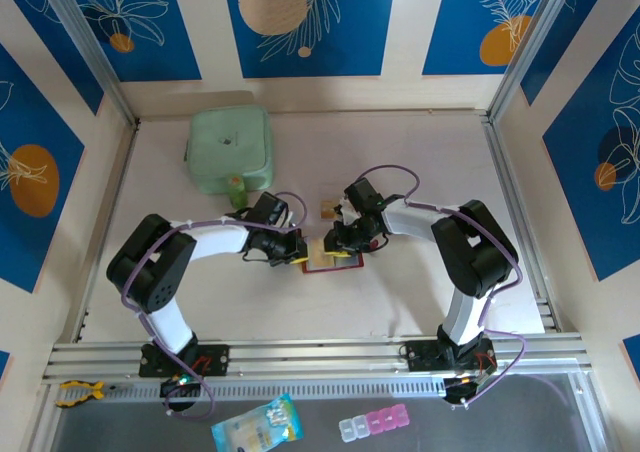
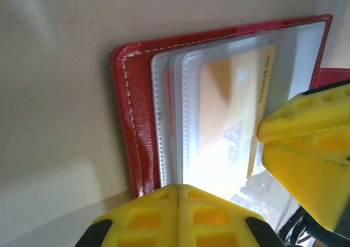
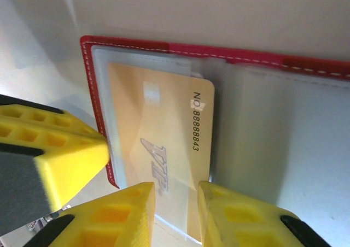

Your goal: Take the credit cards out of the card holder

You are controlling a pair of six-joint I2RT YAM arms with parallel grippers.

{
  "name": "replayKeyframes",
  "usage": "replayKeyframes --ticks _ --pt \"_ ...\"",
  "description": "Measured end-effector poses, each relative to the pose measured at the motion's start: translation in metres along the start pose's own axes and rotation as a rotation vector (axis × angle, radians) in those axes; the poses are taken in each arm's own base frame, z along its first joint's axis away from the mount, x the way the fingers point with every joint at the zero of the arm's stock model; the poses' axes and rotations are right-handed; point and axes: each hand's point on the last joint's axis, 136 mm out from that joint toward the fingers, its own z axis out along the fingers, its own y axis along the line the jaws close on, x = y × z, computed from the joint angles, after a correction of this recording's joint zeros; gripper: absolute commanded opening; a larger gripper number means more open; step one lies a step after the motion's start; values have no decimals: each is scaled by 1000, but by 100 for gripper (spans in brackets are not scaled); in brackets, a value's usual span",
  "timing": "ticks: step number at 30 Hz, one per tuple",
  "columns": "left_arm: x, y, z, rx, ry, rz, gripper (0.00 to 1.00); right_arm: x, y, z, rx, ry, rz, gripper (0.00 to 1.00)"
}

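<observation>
Gold-orange credit card (image 3: pixel 158 143) sits in a clear sleeve (image 2: pixel 175 127) of the open card holder (image 1: pixel 322 268), mid tabletop (image 1: pixel 420 172). What looks like a loose card (image 1: pixel 328 210) lies at its 12 o'clock. The card looks light, stiff and slick, and the sleeve floppy, so pinch the exposed short end and pull flat. Left gripper (image 2: pixel 178 214), jaws together, pins the holder from 9 o'clock. Right gripper (image 3: pixel 175 203), at 2 o'clock, has its jaws slightly apart, straddling the card's end.
</observation>
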Motion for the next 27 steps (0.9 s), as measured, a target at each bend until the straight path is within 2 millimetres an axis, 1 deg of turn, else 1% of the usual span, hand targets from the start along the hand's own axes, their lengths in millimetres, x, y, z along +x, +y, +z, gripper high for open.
replayKeyframes --ticks 6,12,19,27 --pt "-5 -16 -8 20 -15 23 4 -1 -1 -8 17 -25 -4 27" --pt "-2 -29 -5 35 -8 56 4 0 -4 -13 27 -42 1 28" --pt "2 -21 4 11 17 44 4 9 -15 -13 49 -25 22 28" --pt "4 -9 12 -26 29 48 4 8 -12 -16 44 -35 16 28"
